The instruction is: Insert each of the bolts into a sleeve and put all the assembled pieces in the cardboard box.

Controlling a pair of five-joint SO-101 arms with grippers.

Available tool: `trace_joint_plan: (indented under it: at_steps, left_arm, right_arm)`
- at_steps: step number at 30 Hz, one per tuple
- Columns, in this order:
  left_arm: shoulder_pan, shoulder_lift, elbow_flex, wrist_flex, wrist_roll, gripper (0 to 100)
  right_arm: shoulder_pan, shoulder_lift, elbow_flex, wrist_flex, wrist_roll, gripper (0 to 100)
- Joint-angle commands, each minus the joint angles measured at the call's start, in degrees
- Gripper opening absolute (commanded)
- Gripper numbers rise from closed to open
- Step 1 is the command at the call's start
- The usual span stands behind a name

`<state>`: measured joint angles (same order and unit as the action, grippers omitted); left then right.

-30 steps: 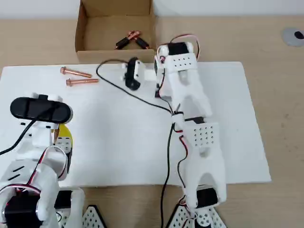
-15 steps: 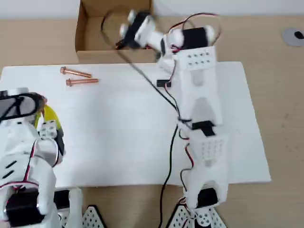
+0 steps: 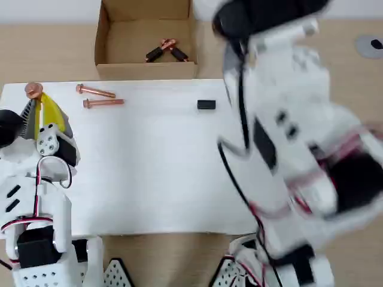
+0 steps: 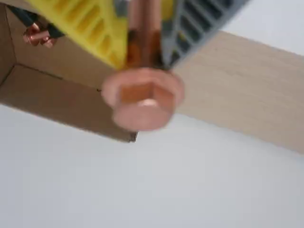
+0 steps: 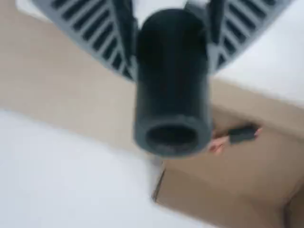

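High view: since a second ago the left arm (image 3: 36,197) has swung forward. Its left tool (image 3: 35,103) now stands at the left edge of the white sheet (image 3: 149,167), closed on a copper bolt (image 3: 33,89). The right arm (image 3: 287,119), which lay low over the sheet near the cardboard box (image 3: 143,70), has risen high toward the camera. Two loose bolts (image 3: 103,103) and a spare sleeve (image 3: 206,104) lie on the sheet as before. Assembled pieces (image 3: 164,51) are already in the box.

Left wrist view: the yellow and grey fingers (image 4: 85,23) clamp the bolt's shank, and the hex head faces the camera. A corner of the box is behind it.

Right wrist view: the right tool (image 5: 171,66) grips a black sleeve (image 5: 172,95), its open bore toward the camera. The box lies beyond it.

Each arm now has one part, so I judge that the joining of bolt and sleeve is the step in hand.

The sheet covers a light wooden bench (image 3: 347,89). A grey round disc (image 3: 368,45) sits at its far right, and a pale wall (image 3: 60,9) is behind.
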<state>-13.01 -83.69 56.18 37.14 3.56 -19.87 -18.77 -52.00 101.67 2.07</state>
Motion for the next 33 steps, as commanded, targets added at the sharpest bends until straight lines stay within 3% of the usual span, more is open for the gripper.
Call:
trace_joint_plan:
  at_steps: [1, 4, 10, 16, 19, 23, 26, 33]
  left_arm:
    - [-0.44, -0.31, -0.18, -1.49, 0.26, 1]
    - [-0.44, -0.13, -0.18, -1.49, 0.18, 1]
    - [-0.35, -0.04, -0.09, -1.49, 0.18, 1]
    - [7.21, -0.04, -0.53, -1.85, -0.26, 1]
    - [13.1, -0.04, -1.23, -2.64, -4.48, 1]
    - [17.93, 0.04, -5.1, -2.73, -8.97, 1]
    - [19.6, 0.04, -9.85, -2.73, -10.29, 1]
    - [24.53, -0.4, -14.59, -2.2, -14.59, 1]
  right_arm:
    - [-4.79, -17.45, 24.57, 0.79, -0.7, 0.9]
    - [-4.79, -30.37, 44.09, -1.67, -0.7, 0.9]
    - [-1.45, -53.32, 72.22, -17.76, -1.23, 0.9]
    - [-1.89, -71.52, 102.29, -39.82, -15.03, 0.9]
    - [-6.2, -80.13, 117.58, -53.19, -19.96, 0.9]
    - [-15.69, -90.42, 133.32, -68.48, -19.34, 0.9]
    - [-19.91, -92.18, 140.62, -73.23, -15.82, 0.9]
    - [-27.47, -91.12, 148.62, -81.41, -15.3, 0.9]
